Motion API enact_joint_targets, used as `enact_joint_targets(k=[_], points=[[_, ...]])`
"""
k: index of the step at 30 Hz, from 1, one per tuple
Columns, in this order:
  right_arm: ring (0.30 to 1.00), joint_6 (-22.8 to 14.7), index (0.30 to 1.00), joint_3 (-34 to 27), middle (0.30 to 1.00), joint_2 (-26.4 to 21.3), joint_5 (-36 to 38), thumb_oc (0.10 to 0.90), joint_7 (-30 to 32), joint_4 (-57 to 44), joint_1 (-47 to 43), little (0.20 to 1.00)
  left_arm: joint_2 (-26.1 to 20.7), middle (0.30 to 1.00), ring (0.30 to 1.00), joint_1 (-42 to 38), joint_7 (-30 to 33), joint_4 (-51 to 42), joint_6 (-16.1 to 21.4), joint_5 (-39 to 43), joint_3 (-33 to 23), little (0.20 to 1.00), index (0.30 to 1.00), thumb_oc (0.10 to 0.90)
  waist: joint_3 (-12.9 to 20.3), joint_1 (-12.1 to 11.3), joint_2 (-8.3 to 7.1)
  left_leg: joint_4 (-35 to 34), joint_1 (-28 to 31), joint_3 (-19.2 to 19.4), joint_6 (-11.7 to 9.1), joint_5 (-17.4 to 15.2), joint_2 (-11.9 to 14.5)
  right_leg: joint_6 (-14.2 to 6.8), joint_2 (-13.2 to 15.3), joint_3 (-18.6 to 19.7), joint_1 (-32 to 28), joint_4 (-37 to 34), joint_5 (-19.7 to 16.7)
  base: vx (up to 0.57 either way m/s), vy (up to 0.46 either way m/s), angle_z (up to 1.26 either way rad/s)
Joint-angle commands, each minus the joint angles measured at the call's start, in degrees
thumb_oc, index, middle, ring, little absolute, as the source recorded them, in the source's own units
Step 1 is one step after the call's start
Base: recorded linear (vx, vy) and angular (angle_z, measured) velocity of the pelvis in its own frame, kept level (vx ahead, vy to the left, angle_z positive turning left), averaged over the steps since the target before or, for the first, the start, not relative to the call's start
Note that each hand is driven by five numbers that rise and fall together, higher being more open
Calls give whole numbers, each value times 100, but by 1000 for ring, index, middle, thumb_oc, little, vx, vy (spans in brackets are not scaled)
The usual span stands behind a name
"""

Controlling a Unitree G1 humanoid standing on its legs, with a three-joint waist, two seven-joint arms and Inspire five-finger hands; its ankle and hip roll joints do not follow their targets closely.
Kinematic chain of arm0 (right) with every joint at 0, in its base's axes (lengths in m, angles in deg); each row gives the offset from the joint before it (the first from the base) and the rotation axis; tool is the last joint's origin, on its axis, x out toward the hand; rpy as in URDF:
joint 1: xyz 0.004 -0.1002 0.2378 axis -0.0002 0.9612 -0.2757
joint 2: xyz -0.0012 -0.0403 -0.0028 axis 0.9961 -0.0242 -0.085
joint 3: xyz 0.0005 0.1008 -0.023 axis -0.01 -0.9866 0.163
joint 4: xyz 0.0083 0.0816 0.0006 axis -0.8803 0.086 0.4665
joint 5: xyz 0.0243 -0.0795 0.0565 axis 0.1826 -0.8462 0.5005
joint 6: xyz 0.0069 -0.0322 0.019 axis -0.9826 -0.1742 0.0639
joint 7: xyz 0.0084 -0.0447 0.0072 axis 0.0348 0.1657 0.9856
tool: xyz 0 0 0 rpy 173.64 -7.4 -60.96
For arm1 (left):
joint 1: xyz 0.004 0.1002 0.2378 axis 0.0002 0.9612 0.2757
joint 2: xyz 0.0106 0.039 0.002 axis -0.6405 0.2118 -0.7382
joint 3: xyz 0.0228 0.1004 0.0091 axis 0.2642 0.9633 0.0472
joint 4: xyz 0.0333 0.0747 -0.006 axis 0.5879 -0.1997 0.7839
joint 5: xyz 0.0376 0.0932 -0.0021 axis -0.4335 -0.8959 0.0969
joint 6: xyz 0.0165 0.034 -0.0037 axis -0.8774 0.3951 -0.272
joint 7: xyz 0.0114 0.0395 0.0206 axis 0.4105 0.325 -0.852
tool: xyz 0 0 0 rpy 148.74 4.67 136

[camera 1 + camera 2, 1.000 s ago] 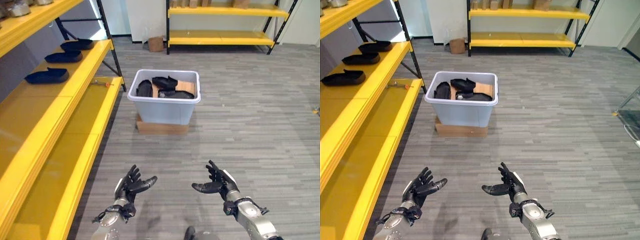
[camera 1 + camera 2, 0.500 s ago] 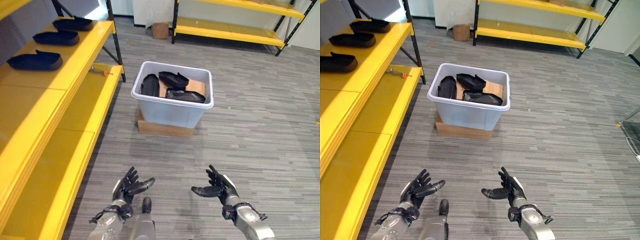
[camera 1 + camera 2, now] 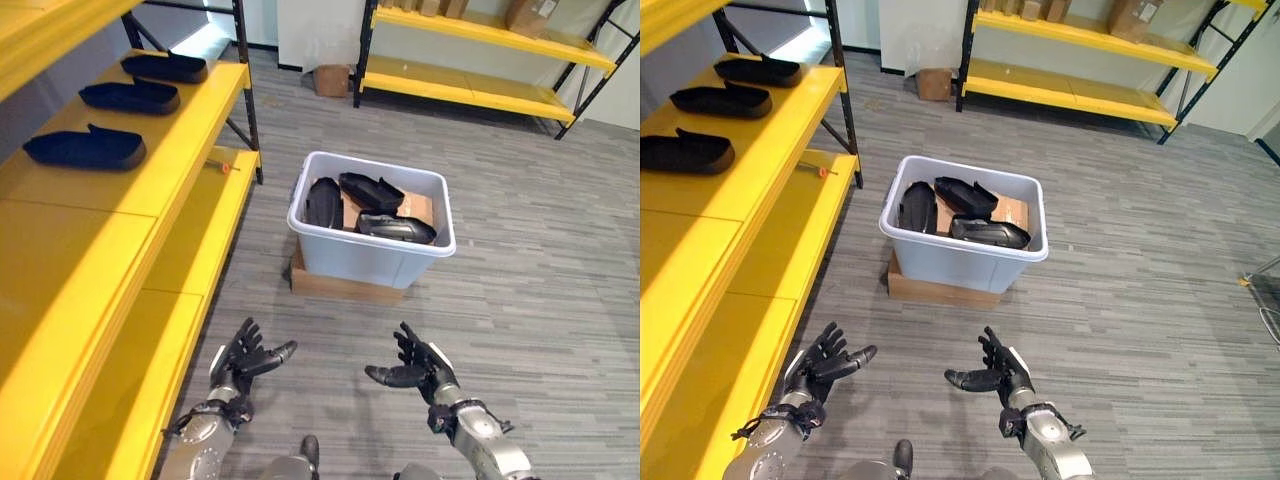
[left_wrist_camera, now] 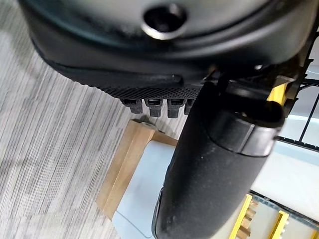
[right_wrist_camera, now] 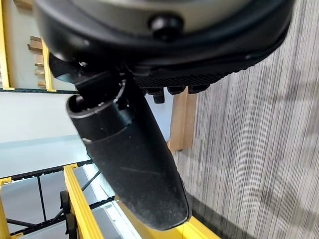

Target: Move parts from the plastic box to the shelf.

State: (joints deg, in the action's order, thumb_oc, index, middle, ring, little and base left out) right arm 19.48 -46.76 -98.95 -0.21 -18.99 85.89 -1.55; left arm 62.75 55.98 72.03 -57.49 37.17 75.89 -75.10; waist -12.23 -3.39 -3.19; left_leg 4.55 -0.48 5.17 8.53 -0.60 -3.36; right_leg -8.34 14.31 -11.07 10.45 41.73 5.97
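The dark moulded plastic parts [image 3: 371,205] lie in the pale grey plastic box [image 3: 372,262], straight ahead and well beyond both my hands. My right hand [image 3: 418,366] and left hand [image 3: 242,360] hover empty, fingers spread; the right seems slightly nearer. The yellow metal shelf [image 3: 140,190] is to my left.

No legible text, label, number or sign on any surface here.
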Motion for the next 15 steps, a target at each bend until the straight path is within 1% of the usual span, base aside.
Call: enact_joint_targets(k=[1,2,3,4,5,6,7,8,9,10,11,12,15], points=[[1000,-395,1000,-173,1000,-143,41,900,13,-463,-235,1000,-37,1000,1000,-207,-175,-468,362,-130,117,1000,1000,900,195,97,76,39,115,-129,-456,-259,230,121,-206,-488,0,-1446,-979,261,-51,4],[1000,-397,1000,-176,1000,-139,48,900,13,-456,-243,1000,-7,1000,1000,-191,-212,-457,357,-103,130,1000,1000,900,183,97,51,10,228,-54,-532,-370,223,75,150,-822,60,-2459,-1114,227,-123,1],[1000,-391,1000,-158,1000,-133,42,900,3,-450,-264,1000,12,1000,1000,-185,-232,-435,352,-101,109,1000,1000,900,166,112,35,-14,320,-43,-589,-420,234,-14,244,-885,62,-2974,-1298,296,-166,0],[1000,-385,1000,-142,1000,-140,33,900,-2,-436,-285,1000,25,1000,1000,-179,-251,-406,365,-97,98,1000,1000,900,155,132,37,-33,391,-64,-643,-459,250,-88,249,-865,-4,-3439,-1464,240,-160,8],[1000,-365,1000,-117,1000,-130,2,900,-10,-429,-319,1000,26,1000,1000,-175,-269,-406,369,-113,74,1000,1000,900,142,153,10,-54,447,-96,-691,-500,257,-182,326,-760,47,-3772,-1651,318,-183,0],[1000,-354,1000,-82,1000,-103,-70,900,-22,-459,-354,1000,31,1000,1000,-171,-285,-408,385,-171,34,1000,1000,900,152,178,3,-139,604,-120,-763,-564,318,-324,403,-576,80,-4131,-1920,350,-190,5],[1000,-342,1000,-78,1000,-102,-103,900,-27,-485,-353,1000,26,1000,1000,-146,-289,-429,387,-202,1,1000,1000,900,165,176,-3,-194,707,-149,-791,-600,345,-378,430,-519,90,-4216,-2052,465,-224,19],[1000,-344,1000,-101,1000,-100,-95,900,-48,-508,-300,1000,53,1000,1000,-124,-319,-388,374,-227,-19,1000,1000,900,245,173,-54,-308,855,-188,-831,-672,350,-396,394,-499,-16,-4315,-2060,297,-140,23],[1000,-344,1000,-101,1000,-100,-95,900,-48,-509,-298,1000,53,1000,1000,-124,-319,-386,375,-227,-17,1000,1000,900,242,175,-50,-311,862,-192,-832,-672,355,-395,390,-507,-28,-4324,-2062,418,-168,25],[1000,-344,1000,-94,1000,-75,-62,900,-54,-474,-267,1000,91,1000,1000,-110,-335,-360,372,-264,-12,1000,1000,900,383,192,-86,-439,1008,-239,-877,-734,368,-406,339,-523,-171,-4524,-2240,337,-125,17],[1000,-353,1000,-98,1000,-89,-49,900,-65,-485,-252,1000,110,1000,1000,-101,-333,-343,371,-276,-24,1000,1000,900,451,203,-71,-453,1059,-277,-924,-755,423,-389,294,-568,-210,-4535,-2204,450,-191,19],[1000,-356,1000,-81,1000,-117,-53,900,-84,-502,-239,1000,126,1000,1000,-104,-322,-337,375,-287,-45,1000,1000,900,504,200,-39,-426,1133,-319,-984,-755,529,-350,219,-637,-232,-4439,-2075,320,-171,22],[1000,-382,1000,-67,1000,-228,-31,900,-86,-527,-266,1000,171,1000,1000,-141,-300,-340,404,-194,-41,1000,1000,900,579,261,37,-289,1178,-407,-1130,-728,873,-185,-14,-685,-190,-4153,-1724,254,-172,22]])
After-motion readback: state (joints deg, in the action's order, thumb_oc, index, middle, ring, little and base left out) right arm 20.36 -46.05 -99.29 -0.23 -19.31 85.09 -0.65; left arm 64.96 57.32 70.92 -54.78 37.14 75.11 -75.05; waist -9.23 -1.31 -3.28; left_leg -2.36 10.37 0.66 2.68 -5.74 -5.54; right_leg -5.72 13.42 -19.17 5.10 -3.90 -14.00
